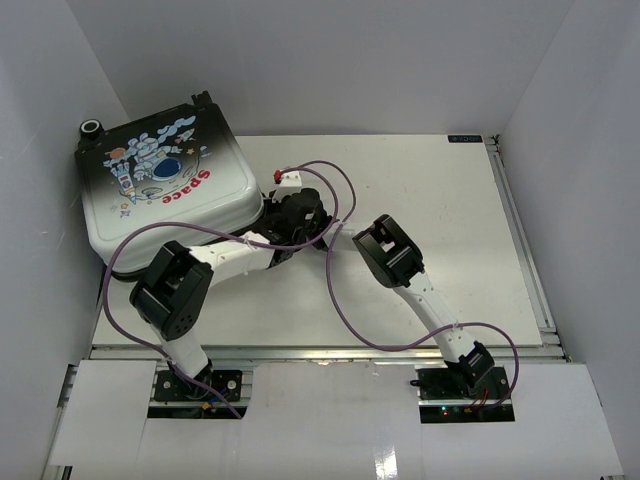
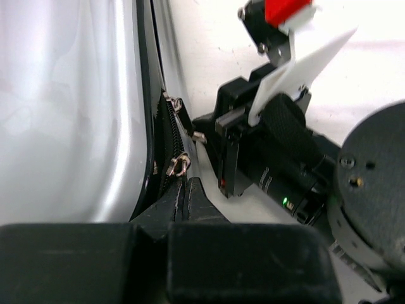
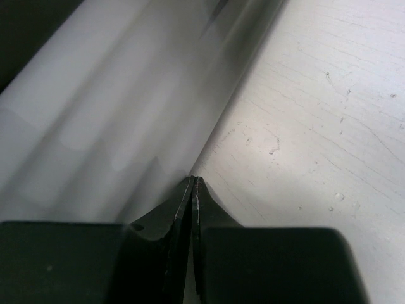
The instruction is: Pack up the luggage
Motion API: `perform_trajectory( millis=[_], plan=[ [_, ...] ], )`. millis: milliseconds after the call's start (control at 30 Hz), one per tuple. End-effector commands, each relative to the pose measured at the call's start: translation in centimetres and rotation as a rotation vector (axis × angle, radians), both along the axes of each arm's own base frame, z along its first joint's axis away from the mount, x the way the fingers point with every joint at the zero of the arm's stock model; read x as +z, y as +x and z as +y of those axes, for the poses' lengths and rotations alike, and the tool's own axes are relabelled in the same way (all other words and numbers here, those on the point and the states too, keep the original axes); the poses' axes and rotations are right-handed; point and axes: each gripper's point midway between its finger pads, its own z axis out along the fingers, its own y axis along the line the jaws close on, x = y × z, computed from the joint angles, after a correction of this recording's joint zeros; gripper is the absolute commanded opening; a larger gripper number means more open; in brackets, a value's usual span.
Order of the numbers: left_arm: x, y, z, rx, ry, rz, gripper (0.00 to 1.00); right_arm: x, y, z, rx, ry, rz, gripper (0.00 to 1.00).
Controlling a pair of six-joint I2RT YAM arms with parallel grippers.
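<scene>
Danger is a slip: left gripper and right gripper have jaws pressed together at the luggage rim, so the zipper pull may escape.

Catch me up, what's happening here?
The black-to-white hard-shell suitcase with astronaut print lies closed, far left on the white table. The left claw is shut at the black zipper rim on its right side, tips by a metal zipper pull; whether it pinches the pull is unclear. The right claw is shut against the shell's lower edge.
</scene>
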Motion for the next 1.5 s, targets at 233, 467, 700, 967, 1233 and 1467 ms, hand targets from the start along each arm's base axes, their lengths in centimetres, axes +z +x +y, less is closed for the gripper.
perform_trajectory(
  millis=[233, 467, 700, 967, 1233, 1467],
  plan=[
    [12.0, 5.7, -2.9, 0.045, -0.252, -0.41, 0.0, -3.3, -18.5, 7.4, 0.49, -0.062, 0.137, 0.08],
    [10.8, 7.9, -3.7, 0.058, -0.182, -0.383, 0.0, -3.6, -18.4, 7.2, 0.511, -0.051, 0.152, 0.08],
    [10.8, 9.5, -3.2, 0.045, -0.266, -0.359, 0.0, -3.7, -18.4, 7.2, 0.509, -0.058, 0.147, 0.08],
    [12.3, 11.2, -2.0, 0.136, -0.16, -0.392, 0.0, -3.6, -18.8, 7.2, 0.522, -0.058, 0.136, 0.08],
    [12.3, 10.7, -1.2, 0.125, -0.294, -0.413, 0.0, -3.7, -19.3, 7.0, 0.557, -0.034, 0.159, 0.08],
    [9.6, 9.0, -1.4, 0.056, -0.326, -0.335, 0.43, -4.5, -19.7, 6.3, 0.546, -0.041, 0.232, 0.08]
  ],
)
